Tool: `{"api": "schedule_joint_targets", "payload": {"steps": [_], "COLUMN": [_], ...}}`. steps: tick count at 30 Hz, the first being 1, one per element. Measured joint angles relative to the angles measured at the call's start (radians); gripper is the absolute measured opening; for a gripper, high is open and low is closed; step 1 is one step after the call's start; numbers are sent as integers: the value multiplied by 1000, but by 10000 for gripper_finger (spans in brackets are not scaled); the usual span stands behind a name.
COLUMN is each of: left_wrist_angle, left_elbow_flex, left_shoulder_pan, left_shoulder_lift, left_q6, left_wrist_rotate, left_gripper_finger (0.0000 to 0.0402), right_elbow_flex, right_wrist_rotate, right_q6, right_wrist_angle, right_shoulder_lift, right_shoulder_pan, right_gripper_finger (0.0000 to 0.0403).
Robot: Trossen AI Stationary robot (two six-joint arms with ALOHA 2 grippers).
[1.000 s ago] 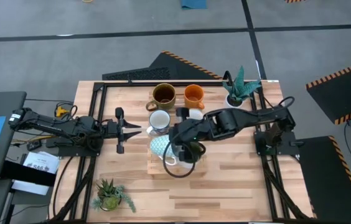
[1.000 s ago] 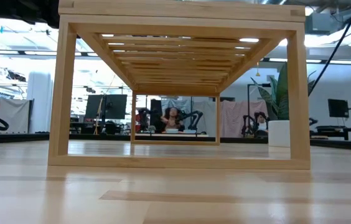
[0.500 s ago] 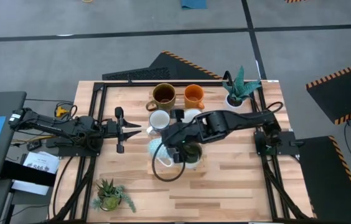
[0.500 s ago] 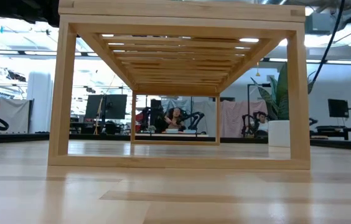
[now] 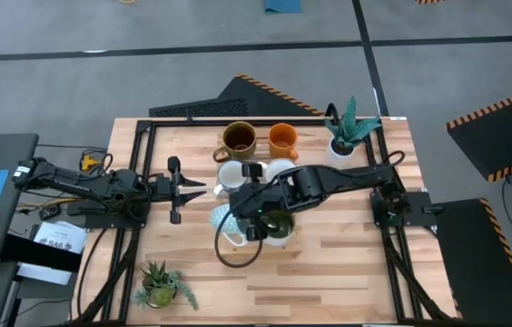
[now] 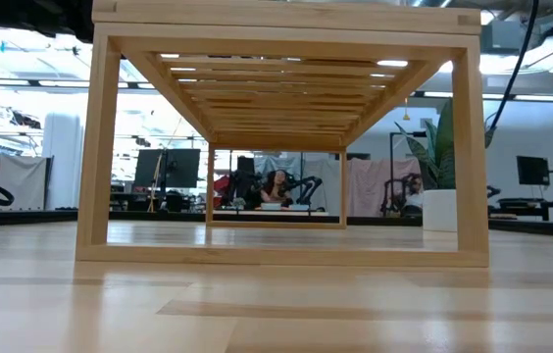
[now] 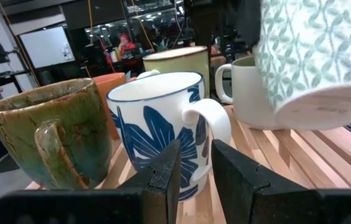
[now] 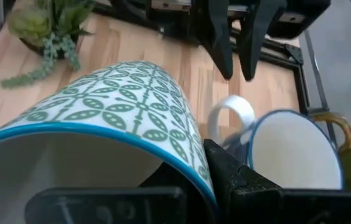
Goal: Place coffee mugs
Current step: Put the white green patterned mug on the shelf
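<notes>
My right gripper (image 5: 241,216) is shut on a white mug with a green pattern and a blue rim (image 5: 223,218), above the near left part of the wooden rack (image 6: 100,147). On the rack stand a brown-green glazed mug (image 5: 238,138), an orange mug (image 5: 282,138), a white mug with blue leaves (image 5: 231,174), a cream mug (image 5: 280,168) and an olive green mug (image 5: 279,227). My left gripper (image 5: 197,188) is open and waits level at the rack's left side, pointing at the blue-leaf mug (image 7: 157,124). My right gripper holds the patterned mug by its rim wall (image 8: 191,152); one finger (image 8: 228,177) lies on the outside, and the other seems to be inside the mouth. The mug is lifted clear of the slats and tilted, base (image 7: 325,102) toward the left arm, handle (image 5: 234,240) hanging low.
A small succulent in a pot (image 5: 161,286) stands at the near left corner, a taller plant in a white pot (image 5: 347,132) at the far right. Bare tabletop lies near and right of the rack (image 5: 347,263). Black frame rails (image 5: 147,154) run along both sides.
My right gripper has carried the patterned mug toward the table's left edge and a little toward the near edge, uncovering more of the olive green mug beneath the arm. The left arm has kept still.
</notes>
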Motion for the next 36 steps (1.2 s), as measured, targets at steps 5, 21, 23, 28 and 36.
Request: {"api": "schedule_joint_targets", "payload": {"steps": [5,21,23,28,36], "left_wrist_angle": [0,68,79,108,57], "left_elbow_flex": [0,0,0,0,38], "left_shoulder_pan": [0,-1,-10,-58,-127], "left_shoulder_lift": [0,0,0,1,64], "left_q6": [0,1,8,28,55], "left_wrist_rotate": [0,3,3,4,-56], "left_gripper_finger": [78,78,78,78,61], "right_elbow_flex": [-1,-2,1,-7,-12], "right_wrist_rotate": [-1,0,0,0,3], "right_q6": [16,60,61,75,78], "right_wrist_angle": [-8,-59,-48,-75,-44], "right_shoulder_lift": [0,13,21,27,27], "right_shoulder_pan": [6,10,7,-2,-11], "right_gripper_finger": [44,47,49,50,51]}}
